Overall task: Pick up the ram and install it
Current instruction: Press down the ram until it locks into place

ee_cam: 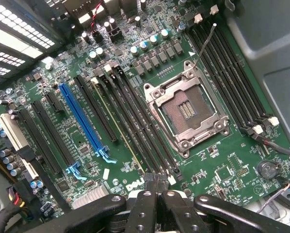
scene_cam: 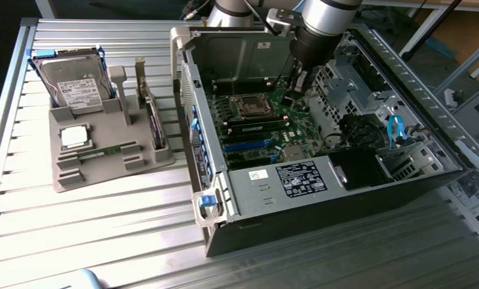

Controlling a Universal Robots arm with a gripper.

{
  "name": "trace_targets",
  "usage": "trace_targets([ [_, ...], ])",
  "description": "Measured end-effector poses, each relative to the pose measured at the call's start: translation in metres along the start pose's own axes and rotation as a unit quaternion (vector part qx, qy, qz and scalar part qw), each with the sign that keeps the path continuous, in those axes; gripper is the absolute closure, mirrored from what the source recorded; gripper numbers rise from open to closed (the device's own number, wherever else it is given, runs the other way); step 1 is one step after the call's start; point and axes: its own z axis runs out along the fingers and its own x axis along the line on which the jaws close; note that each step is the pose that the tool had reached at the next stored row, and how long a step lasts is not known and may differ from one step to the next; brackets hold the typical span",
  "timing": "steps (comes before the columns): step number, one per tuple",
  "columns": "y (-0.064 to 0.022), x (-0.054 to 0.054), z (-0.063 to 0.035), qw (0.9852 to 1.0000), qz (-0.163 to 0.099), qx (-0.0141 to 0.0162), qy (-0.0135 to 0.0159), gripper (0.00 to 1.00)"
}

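Note:
In the wrist view a thin green board edge, the ram [ee_cam: 117, 121], stands upright in one of the long black memory slots beside the empty CPU socket [ee_cam: 187, 110]. My gripper [ee_cam: 154, 187] is shut, its black fingertips [ee_cam: 146, 194] pressed together right at the near end of that ram. I see nothing held between them. In the exterior view the gripper [scene_cam: 298, 95] reaches down into the open computer case [scene_cam: 328, 180], over the motherboard near the socket. Another green stick [scene_cam: 104, 153] lies in the grey tray [scene_cam: 78, 174].
The grey tray on the exterior view's left also carries a hard drive [scene_cam: 77, 87], a square silver CPU chip [scene_cam: 75, 136] and an upright expansion card [scene_cam: 152, 117]. Blue and black card slots [ee_cam: 82, 116], capacitors and loose cables [ee_cam: 276, 145] crowd the motherboard. The case walls stand close around the arm.

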Motion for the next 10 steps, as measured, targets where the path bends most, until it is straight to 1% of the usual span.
trace_targets([
  [10, 0.0, 0.0, 0.0009, 0.9999, 0.013, -0.0003, -0.0001, 0.89],
])
